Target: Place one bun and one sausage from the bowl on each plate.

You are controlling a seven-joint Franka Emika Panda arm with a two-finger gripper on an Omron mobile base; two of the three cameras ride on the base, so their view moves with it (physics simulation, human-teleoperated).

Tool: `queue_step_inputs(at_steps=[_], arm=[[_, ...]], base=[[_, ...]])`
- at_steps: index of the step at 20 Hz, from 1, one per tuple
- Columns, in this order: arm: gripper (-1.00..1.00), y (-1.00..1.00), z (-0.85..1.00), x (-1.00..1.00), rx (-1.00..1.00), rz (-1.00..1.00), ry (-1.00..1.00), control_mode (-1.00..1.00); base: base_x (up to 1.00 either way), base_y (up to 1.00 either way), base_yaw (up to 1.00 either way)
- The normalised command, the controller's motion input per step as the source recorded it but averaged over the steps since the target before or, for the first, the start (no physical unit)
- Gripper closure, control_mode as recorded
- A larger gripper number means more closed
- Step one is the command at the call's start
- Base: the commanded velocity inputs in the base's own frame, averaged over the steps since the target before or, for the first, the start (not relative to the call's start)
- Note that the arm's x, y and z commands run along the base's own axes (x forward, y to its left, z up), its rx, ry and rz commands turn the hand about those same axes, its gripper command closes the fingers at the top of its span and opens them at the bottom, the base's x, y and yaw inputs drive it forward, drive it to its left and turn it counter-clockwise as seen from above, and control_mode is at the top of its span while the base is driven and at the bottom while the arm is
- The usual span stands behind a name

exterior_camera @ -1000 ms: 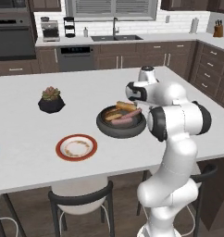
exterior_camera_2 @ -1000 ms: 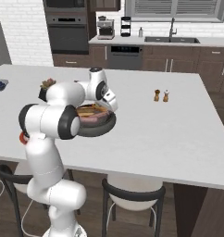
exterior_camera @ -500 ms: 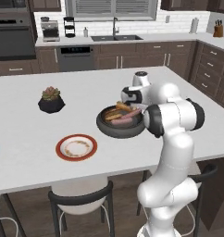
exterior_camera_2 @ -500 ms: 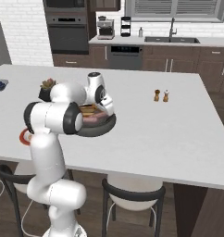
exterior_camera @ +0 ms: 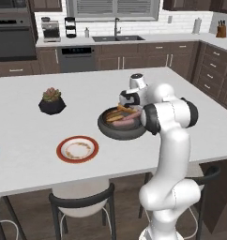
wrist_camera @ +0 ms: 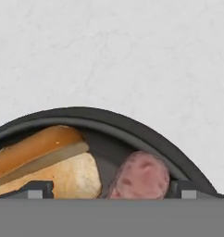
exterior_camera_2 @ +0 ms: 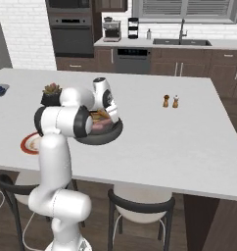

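A big white counter [exterior_camera: 49, 126] fills the kitchen. The dark bowl [exterior_camera: 122, 126] sits on it, with the gripper [wrist_camera: 111, 189] low inside. Up close, the fingers are spread apart around a bun [wrist_camera: 49, 162] and a sausage [wrist_camera: 141, 178], maybe not touching either. The left view shows the red-rimmed plate [exterior_camera: 78, 149] near the bowl.

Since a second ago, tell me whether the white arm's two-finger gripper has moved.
Yes. The gripper has come down and in towards the wide dark bowl, from beside its rim to right over the food inside; the bowl stayed put.
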Motion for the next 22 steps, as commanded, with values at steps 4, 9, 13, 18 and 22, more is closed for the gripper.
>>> queue_step_inputs(at_steps=[4, 9, 13, 18, 22], arm=[[-1.00, -0.12, -0.29, 0.05, 0.01, -0.19, 0.00, -1.00], [1.00, -0.05, -0.34, -0.12, 0.03, -0.19, 0.01, -1.00], [1.00, -0.03, -0.11, -0.45, 0.05, -0.21, -0.01, -1.00], [1.00, -0.10, 0.13, -0.52, 0.07, -0.21, -0.09, -1.00], [1.00, -0.04, 0.53, -0.28, 0.07, -0.17, -0.12, -1.00]], base=[[0.00, 0.00, 0.00], [0.00, 0.00, 0.00], [0.00, 0.00, 0.00], [0.00, 0.00, 0.00], [0.00, 0.00, 0.00]])
